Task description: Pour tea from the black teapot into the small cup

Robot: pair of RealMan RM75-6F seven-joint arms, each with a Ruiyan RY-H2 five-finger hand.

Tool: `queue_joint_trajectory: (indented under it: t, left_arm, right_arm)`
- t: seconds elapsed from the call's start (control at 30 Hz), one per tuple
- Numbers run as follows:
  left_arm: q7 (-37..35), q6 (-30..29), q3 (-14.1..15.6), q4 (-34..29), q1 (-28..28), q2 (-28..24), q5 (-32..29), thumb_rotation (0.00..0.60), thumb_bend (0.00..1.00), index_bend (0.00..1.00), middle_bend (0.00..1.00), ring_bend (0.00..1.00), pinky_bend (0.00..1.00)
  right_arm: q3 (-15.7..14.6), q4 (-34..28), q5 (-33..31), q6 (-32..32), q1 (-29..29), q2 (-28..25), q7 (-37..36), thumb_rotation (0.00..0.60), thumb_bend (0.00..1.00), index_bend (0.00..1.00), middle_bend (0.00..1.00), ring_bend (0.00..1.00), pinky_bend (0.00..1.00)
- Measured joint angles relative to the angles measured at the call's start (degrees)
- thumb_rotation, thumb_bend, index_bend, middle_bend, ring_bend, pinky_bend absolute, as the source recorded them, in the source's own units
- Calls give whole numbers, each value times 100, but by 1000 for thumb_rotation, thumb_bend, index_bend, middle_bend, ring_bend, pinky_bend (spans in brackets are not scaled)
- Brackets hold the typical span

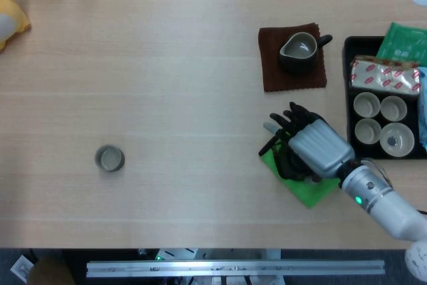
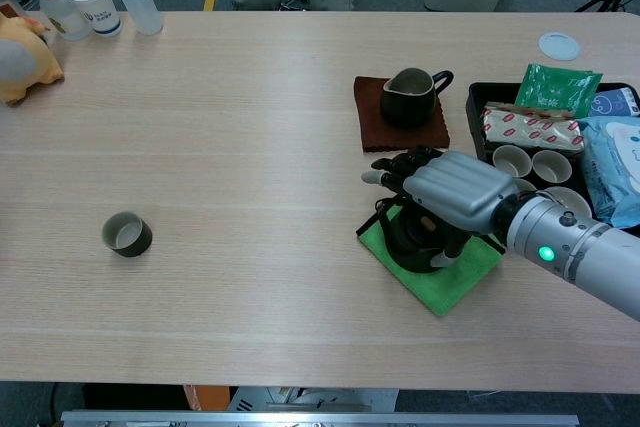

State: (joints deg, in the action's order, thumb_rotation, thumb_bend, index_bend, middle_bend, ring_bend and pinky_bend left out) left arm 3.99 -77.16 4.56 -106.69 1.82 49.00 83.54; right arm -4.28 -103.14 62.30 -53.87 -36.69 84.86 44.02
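Far to the left of the green mat (image 2: pixel 432 277), alone on the bare tabletop (image 2: pixel 260 147), stands the small cup (image 2: pixel 127 234), upright and mouth-up; that is where your tea has to end. Moving right from it you cross a long stretch of plain wood before you reach anything else. On the green mat itself sits the black teapot (image 2: pixel 412 245), low and dark, mostly covered from above by your right hand (image 2: pixel 455 195). That hand lies palm-down over the pot with its dark fingers (image 2: pixel 398 169) reaching forward and left past it; the thumb seems to drop beside the pot's right flank, but from either view you cannot tell whether the fingers have actually closed on the handle or only rest over it. Your left hand shows in neither camera, so the right one is the only candidate for this lift. Behind the mat, on a brown cloth (image 2: pixel 372 122), stands a dark pitcher (image 2: pixel 408 97), and right of the mat a black tray (image 2: pixel 478 97) holds pale cups. Judge the carry as a long sideways run: the cup lies well apart from the pot, to the left and a little nearer you.
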Motion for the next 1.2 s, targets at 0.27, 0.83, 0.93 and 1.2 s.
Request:
queue_joint_trajectory:
  t: [0.27, 0.83, 0.93, 1.2]
  left_arm:
    - [30, 11, 5, -38, 3, -4, -23, 600, 278, 226, 276, 283, 206]
    - [21, 28, 25, -106, 1, -62, -45, 600, 278, 226, 276, 283, 206]
    - [14, 13, 29, -114, -10, -77, -45, 600, 278, 226, 276, 283, 206]
    - [-2, 21, 52, -138, -28, -113, -60, 600, 278, 226, 276, 283, 206]
  right_arm:
    - [94, 187, -48, -16, -85, 13, -97, 600, 0, 0, 0, 0, 0]
    - [12, -376, 93, 651, -310, -653, -931, 600, 0, 0, 25, 0, 0]
    - [31, -426, 143, 867, -428, -730, -1132, 600, 0, 0, 28, 0, 0]
    - [-21, -481, 353, 1038, -522, -821, -1435, 600, 0, 0, 89, 116, 0]
